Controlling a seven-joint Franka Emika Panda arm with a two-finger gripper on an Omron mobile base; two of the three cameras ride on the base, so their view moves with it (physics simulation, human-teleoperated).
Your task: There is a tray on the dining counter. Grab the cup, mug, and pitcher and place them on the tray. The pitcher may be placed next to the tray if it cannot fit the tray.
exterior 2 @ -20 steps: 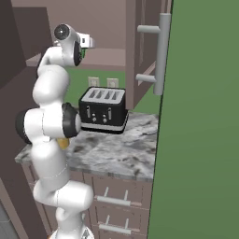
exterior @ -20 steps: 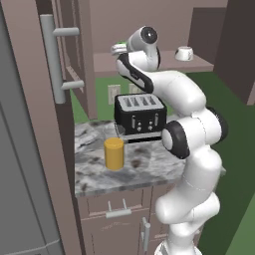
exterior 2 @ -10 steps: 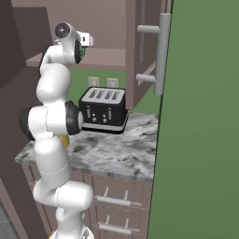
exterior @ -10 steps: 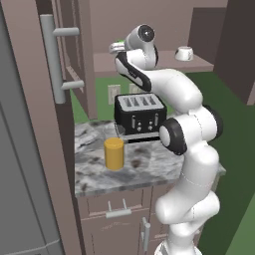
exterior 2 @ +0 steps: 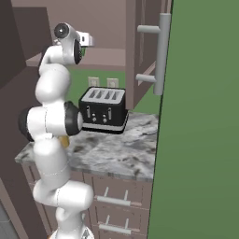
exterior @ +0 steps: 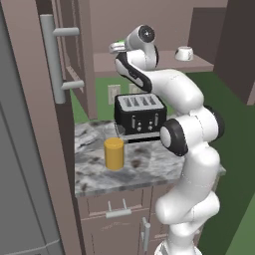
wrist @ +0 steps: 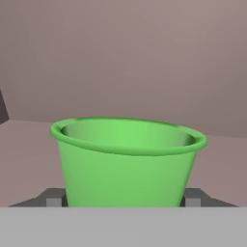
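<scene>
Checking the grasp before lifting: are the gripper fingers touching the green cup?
Touching: in the hand view, both fingertips sit flush against the green cup, no gap showing.

My two base views look forward-down from behind the arm, sharing the toaster [exterior: 140, 115] counter; my hand view sits close behind the cup [wrist: 126, 161].

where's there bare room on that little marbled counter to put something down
Bare marble lies at the front of the small counter, right of the pitcher and before the toaster, and along the right edge beside the tall panel. The back is crowded by the toaster, the left front by the pitcher.
</scene>
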